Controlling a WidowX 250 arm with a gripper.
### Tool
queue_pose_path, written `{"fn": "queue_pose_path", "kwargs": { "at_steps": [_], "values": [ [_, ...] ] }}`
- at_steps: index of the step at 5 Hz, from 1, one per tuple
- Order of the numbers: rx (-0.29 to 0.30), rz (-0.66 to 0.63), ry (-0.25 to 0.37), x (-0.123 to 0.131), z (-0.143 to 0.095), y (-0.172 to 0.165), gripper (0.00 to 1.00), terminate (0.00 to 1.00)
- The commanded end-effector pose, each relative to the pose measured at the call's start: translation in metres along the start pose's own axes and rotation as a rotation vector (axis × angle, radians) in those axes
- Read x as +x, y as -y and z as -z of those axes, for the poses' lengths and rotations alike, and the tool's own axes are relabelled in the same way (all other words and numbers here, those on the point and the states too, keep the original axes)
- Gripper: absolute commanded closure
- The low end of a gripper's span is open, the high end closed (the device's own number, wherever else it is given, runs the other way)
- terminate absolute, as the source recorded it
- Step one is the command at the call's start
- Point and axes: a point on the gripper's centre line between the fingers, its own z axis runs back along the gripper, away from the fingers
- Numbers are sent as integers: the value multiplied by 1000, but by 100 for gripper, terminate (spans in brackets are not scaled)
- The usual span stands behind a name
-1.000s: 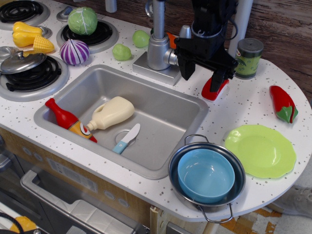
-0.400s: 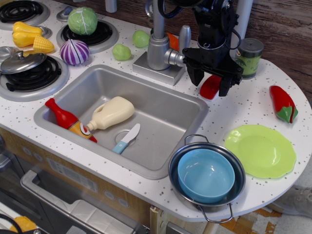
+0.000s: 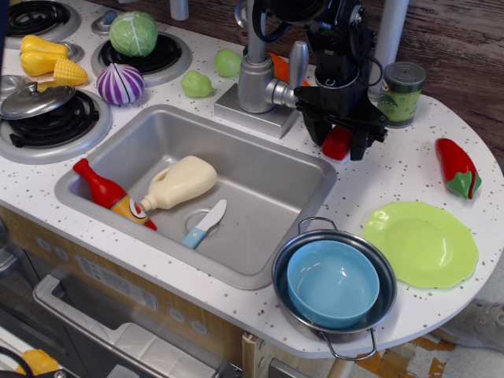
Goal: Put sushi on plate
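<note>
1. The step in hand is the grasp. The claw (image 3: 340,142) stands low over the sushi (image 3: 337,143), with 1 black finger on each side of the red piece.
2. The jaws look nearly closed around the sushi, but I cannot tell if they already press it.
3. The lime-green plate (image 3: 421,242) lies in front of the claw and to its right, well apart, beside the steel pot (image 3: 334,285) with the blue bowl (image 3: 332,283).
4. Next move, I judge: clench firmly, lift, carry the piece to the plate.
5. Compared with 1.0 s ago, the claw has come lower and covers more of the sushi; nothing else has moved.
</note>
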Motion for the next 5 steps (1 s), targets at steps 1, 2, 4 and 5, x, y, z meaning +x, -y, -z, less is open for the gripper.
{"fn": "queue_pose_path", "kwargs": {
  "at_steps": [1, 2, 4, 5],
  "values": [
    [10, 19, 47, 16, -17, 1, 100, 0],
    [48, 42, 36, 17, -32, 20, 100, 0],
    [44, -21, 4, 0, -60, 53, 100, 0],
    [19, -49, -5, -13, -66, 78, 100, 0]
  ]
}}
